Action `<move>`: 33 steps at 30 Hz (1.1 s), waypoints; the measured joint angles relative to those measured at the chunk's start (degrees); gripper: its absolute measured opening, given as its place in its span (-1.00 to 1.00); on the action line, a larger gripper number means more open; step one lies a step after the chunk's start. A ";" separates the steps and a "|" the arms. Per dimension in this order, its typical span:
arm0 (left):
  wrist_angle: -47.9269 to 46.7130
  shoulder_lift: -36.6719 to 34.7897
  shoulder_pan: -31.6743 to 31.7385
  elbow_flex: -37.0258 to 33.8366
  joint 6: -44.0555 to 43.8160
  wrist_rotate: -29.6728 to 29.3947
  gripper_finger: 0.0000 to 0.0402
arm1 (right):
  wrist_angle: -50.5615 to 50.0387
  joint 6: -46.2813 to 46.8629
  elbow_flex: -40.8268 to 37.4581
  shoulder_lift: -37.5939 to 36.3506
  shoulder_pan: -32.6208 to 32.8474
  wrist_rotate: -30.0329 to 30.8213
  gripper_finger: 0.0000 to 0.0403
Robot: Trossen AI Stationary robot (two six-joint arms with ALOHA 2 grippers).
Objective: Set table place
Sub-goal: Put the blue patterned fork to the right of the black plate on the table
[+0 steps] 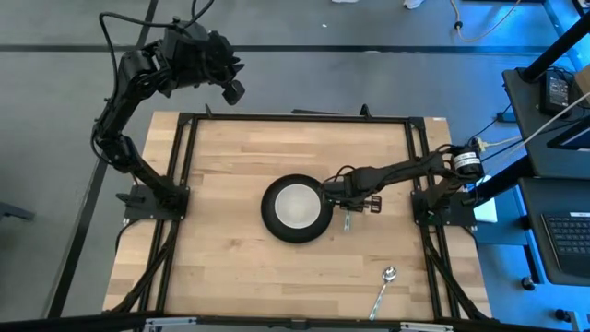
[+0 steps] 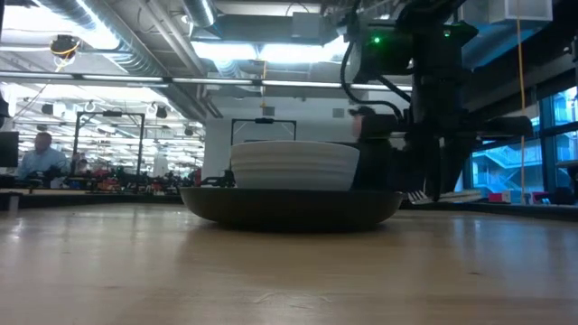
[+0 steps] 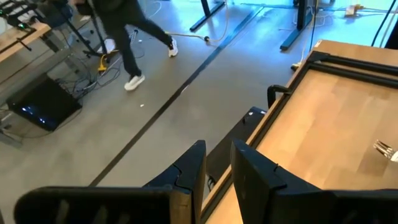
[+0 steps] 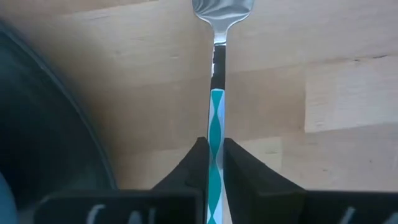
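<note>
A black plate (image 1: 295, 208) with a white bowl (image 1: 295, 205) on it rests on the wooden table (image 1: 230, 157), near its middle; both show in the low view (image 2: 293, 206). My right gripper (image 1: 348, 205) is just right of the plate, low over the table, shut on a fork with a teal-and-white patterned handle (image 4: 216, 124). My left gripper (image 3: 217, 171) is raised beyond the table's far left corner, slightly open and empty. My right gripper pinches the fork's patterned handle (image 4: 215, 146) between its two fingers, on the handle's two narrow sides. The fingers point straight down, across the handle, and the silver head (image 4: 222, 11) sticks out ahead of them. Whether the fork touches the table, I cannot tell.
A silver spoon (image 1: 383, 288) lies near the table's near right corner. The black frame rails (image 1: 295, 118) run along the table's edges. Bare wood lies left of the plate (image 1: 212, 231). A person walks on the floor beyond the table (image 3: 124, 37).
</note>
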 joint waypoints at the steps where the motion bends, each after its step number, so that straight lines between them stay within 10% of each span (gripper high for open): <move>1: -0.01 0.00 0.00 0.00 0.00 0.00 -0.65 | 0.00 0.00 0.00 0.00 0.21 0.04 -0.84; 33: -0.72 0.00 -2.74 0.00 -3.43 0.17 -0.65 | 9.27 -3.00 -4.55 -0.02 3.83 3.75 -0.82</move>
